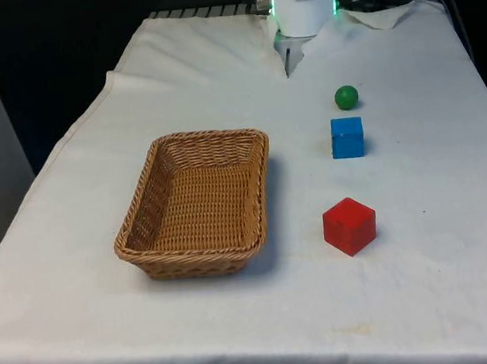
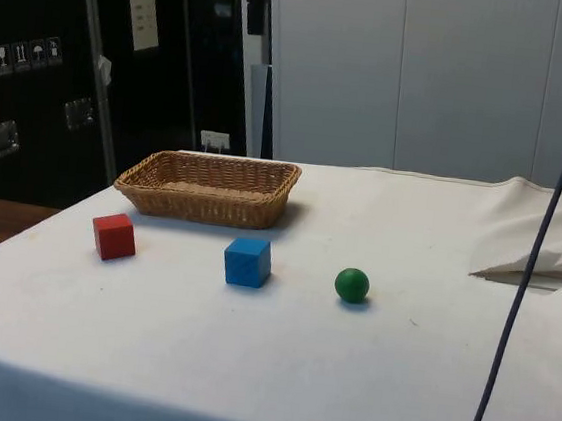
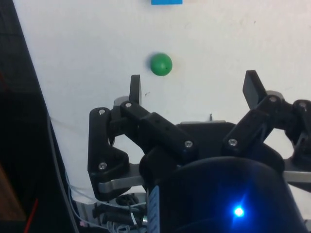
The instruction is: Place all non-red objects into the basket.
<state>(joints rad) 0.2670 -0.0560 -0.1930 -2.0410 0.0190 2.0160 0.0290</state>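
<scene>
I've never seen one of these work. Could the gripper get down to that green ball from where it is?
Probably yes. The gripper is open and holds nothing, and bare cloth surrounds the green ball. The blue block sits apart from it.

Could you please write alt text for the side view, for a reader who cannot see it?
On a white cloth, a red cube, a blue cube and a green ball stand apart in a row. Behind them sits an empty wicker basket, nearest the red and blue cubes.
</scene>
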